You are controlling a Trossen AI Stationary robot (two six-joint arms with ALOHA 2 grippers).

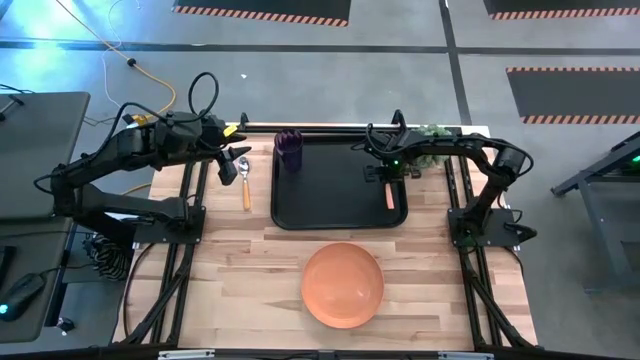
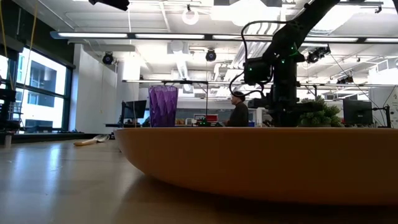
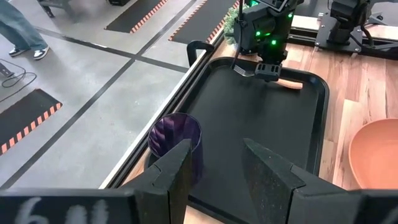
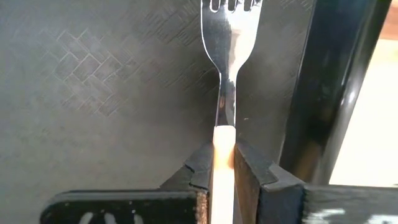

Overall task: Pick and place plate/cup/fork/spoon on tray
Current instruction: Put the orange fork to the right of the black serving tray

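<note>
Overhead, the left arm stops just short of the spoon [image 1: 244, 178], which lies on the wood just left of the tray [image 1: 340, 215]; its bowl shows just right of the left gripper's fingertips, which are well above it. In the left wrist view that gripper's fingers [image 3: 176, 163] stand spread with nothing between them, the spoon out of sight below the frame. The arm reaches from the left of the tray, elbow bent, wrist angled toward the tray's far-left corner. The cup [image 1: 289, 148] stands upright in the tray's far-left corner; in the low view it rises behind the plate [image 2: 261, 162], whose rim blocks nearly all of the tray. The plate lies on the wood on the near side of the tray, apart from it. Over the tray's right part, the right gripper [image 1: 387, 172] is pinching the fork [image 4: 225, 87] by its orange handle, jaws pressed against it, tines cut off at the frame edge and probably just above or on the tray floor. The right arm folds in from the tray's right, wrist pointing down.
</note>
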